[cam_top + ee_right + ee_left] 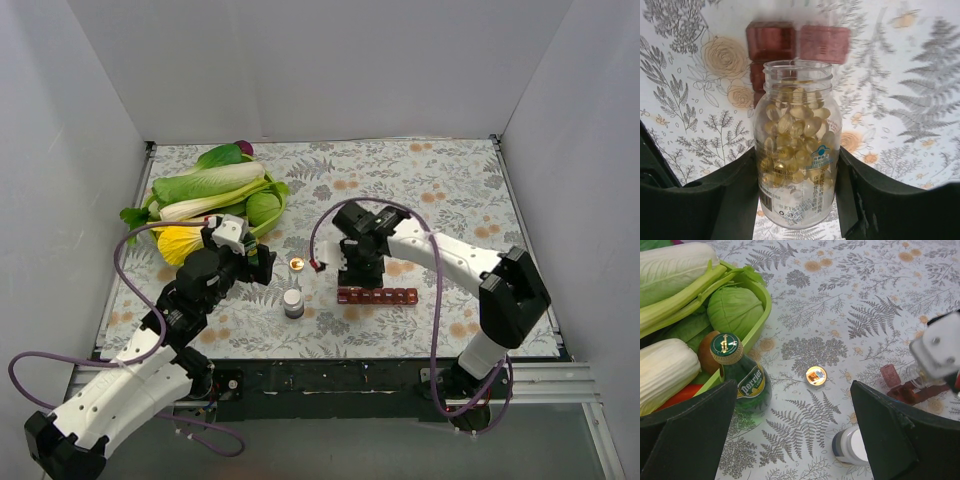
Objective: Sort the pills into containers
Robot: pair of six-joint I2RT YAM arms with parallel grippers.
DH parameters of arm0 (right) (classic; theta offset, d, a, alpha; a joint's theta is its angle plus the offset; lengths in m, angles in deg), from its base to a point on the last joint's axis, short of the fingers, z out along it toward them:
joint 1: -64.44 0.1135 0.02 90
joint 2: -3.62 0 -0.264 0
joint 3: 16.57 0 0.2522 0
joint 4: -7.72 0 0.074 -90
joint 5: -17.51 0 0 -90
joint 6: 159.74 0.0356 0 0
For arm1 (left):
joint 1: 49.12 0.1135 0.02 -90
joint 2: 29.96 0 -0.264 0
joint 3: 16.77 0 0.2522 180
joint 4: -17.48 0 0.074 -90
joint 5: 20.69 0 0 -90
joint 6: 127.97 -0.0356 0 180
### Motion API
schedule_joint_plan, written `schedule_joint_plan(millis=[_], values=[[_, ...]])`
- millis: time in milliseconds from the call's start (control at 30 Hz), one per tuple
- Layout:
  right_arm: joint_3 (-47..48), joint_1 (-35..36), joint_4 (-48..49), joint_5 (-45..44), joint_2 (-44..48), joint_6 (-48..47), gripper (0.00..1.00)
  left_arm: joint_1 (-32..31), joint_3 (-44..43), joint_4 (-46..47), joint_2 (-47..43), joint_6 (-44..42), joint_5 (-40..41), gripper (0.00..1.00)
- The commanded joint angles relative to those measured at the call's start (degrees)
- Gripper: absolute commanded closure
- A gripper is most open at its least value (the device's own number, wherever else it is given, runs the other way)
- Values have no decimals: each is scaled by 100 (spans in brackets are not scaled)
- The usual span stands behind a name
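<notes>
Right wrist: my right tool clamps the open softgel bottle mid-body.
Handling: likely light, slick, rigid; spills easily.

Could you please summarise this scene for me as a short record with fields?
Right end effector: shut on uncapped pill bottle of yellow capsules, mouth towards the pill organizer
Left end effector: open, empty, near the Perrier bottle
Pill organizer: dark red strip on the table
Also on table: grey bottle with white cap, loose round cap, green tray of vegetables
</notes>
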Motion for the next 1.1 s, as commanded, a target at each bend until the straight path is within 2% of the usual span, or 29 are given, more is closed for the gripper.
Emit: schedule_joint_plan(millis=[0, 67, 133, 167, 267, 300, 333, 367, 400, 433, 467, 500, 533, 567, 600, 633, 667, 700, 800, 900, 933, 1000, 1033, 1067], values=[[799, -741, -14, 1233, 800, 17, 99, 33, -29, 103, -378, 177, 62, 2], [1211, -1041, 91, 1560, 1011, -27, 99, 33, -73, 76, -441, 265, 44, 2], [1484, -1603, 424, 2315, 1362, -45, 99, 24, -178, 6, -450, 371, 44, 2], [1946, -1771, 408, 2500, 1381, -10, 99, 33, -222, -29, -424, 397, 53, 2], [2818, -2587, 643, 3544, 1363, 375, 99, 33, -450, -143, -318, 520, 158, 2], [2934, -3060, 872, 4218, 1511, 603, 99, 33, -503, -169, -309, 546, 176, 2], [3014, -3317, 1196, 4546, 1609, 1154, 99, 33, -608, -178, -292, 616, 185, 2], [3075, -3598, 2017, 4924, 1723, 1568, 99, 33, -653, -179, -265, 643, 211, 2], [2919, -4253, 2773, 5745, 2011, 2077, 99, 24, -705, -205, -265, 678, 220, 2], [2613, -4582, 3695, 6076, 2197, 3840, 99, 33, -784, -222, -239, 704, 229, 2], [2384, -4855, 5496, 6331, 2372, 4649, 99, 33, -846, -240, -186, 748, 238, 2], [2643, -5275, 5888, 6769, 2261, 5397, 99, 33, -881, -284, -169, 784, 238, 2], [2454, -5366, 6693, 6843, 2234, 6257, 99, 33, -951, -301, -142, 801, 246, 2], [2113, -5463, 9938, 6817, 2260, 8841, 99, 33, -969, -310, -90, 819, 247, 2], [1613, -5699, 11684, 6460, 2129, 10364, 99, 33, -978, -310, -81, 828, 255, 2], [1617, -5884, 13329, 6022, 1963, 11649, 99, 33, -996, -310, -63, 837, 264, 2], [1809, -6025, 14120, 5565, 1561, 13376, 99, 33, -1013, -319, -54, 863, 255, 2], [2054, -6174, 14754, 4960, 1409, 13768, 99, 33, -1005, -337, -28, 880, 264, 2], [1654, -6167, 14455, 4297, 1696, 13536, 99, 24, -987, -363, -71, 907, 264, 2], [1424, -6184, 15022, 3998, 1741, 14338, 99, 24, -891, -398, -142, 898, 290, 2], [1337, -6184, 15068, 3952, 1863, 14299, 99, 33, -847, -416, -203, 898, 299, 2], [1283, -6184, 14832, 4074, 1988, 14211, 99, 24, -733, -398, -265, 907, 299, 2], [1240, -6193, 14361, 4058, 1970, 14411, 99, 24, -697, -381, -291, 924, 282, 2], [1143, -6193, 14382, 3988, 2013, 14544, 99, 33, -671, -355, -309, 924, 247, 2]])
